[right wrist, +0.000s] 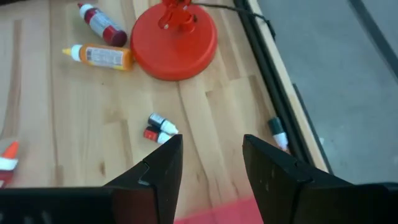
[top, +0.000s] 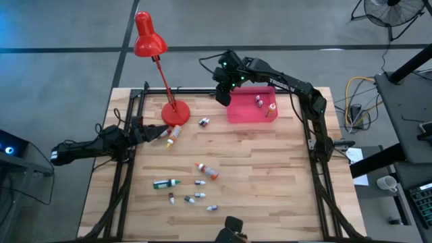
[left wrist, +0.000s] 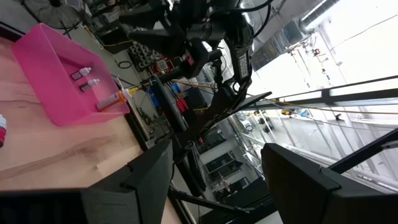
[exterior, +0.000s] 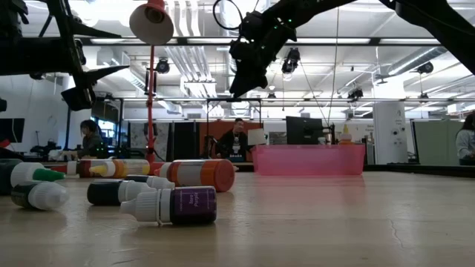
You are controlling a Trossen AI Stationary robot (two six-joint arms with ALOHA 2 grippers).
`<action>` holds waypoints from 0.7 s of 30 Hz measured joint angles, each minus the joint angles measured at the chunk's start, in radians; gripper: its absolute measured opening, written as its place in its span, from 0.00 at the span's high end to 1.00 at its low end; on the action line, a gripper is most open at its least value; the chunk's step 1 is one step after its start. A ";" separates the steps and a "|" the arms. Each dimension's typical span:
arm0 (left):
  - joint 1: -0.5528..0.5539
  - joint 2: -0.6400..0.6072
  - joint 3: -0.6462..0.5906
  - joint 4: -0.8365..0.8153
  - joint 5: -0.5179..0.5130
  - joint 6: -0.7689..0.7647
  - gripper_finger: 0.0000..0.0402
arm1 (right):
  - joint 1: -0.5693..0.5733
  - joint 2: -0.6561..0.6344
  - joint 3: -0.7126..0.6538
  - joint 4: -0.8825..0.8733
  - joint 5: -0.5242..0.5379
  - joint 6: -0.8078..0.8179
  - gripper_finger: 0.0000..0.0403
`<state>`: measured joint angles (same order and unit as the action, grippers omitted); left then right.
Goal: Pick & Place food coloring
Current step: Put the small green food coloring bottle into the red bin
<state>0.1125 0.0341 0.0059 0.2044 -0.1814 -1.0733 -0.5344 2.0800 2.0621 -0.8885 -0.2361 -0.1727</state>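
Wooden slatted table (top: pixel 270 175): right gripper (top: pixel 223 98), jaws apart and empty, hovers beside the pink rectangular tray (top: pixel 251 113); the nearest small dropper bottles (top: pixel 204 123) lie at its seven o'clock, left gripper (top: pixel 150 133) open.

Wooden plank table (top: pixel 270 169) (smooth), translucent plastic pink tray (top: pixel 251 112)

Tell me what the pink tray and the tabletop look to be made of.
Pink tray: probably plastic, slightly translucent, since light shows through its walls in the low view; smooth, even color. Tabletop: wood, apparently butcher-block, judging by the joined strips with visible grain; the finish looks matte to satin, with only soft reflections.
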 joint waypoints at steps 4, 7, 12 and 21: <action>0.000 0.000 0.000 0.000 0.000 0.000 0.45 | 0.003 0.000 0.000 0.065 0.001 0.038 0.60; 0.000 0.000 0.000 0.000 0.000 0.000 0.45 | 0.007 0.000 -0.001 0.131 0.000 0.099 0.60; 0.000 0.000 0.000 0.000 0.000 0.000 0.45 | 0.012 0.000 -0.005 0.218 0.002 0.145 0.60; 0.000 0.000 0.000 0.000 0.000 0.000 0.45 | 0.019 0.009 -0.014 0.240 0.159 0.039 0.60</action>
<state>0.1126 0.0341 0.0061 0.2043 -0.1814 -1.0733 -0.5149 2.0887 2.0483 -0.6490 -0.0772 -0.1333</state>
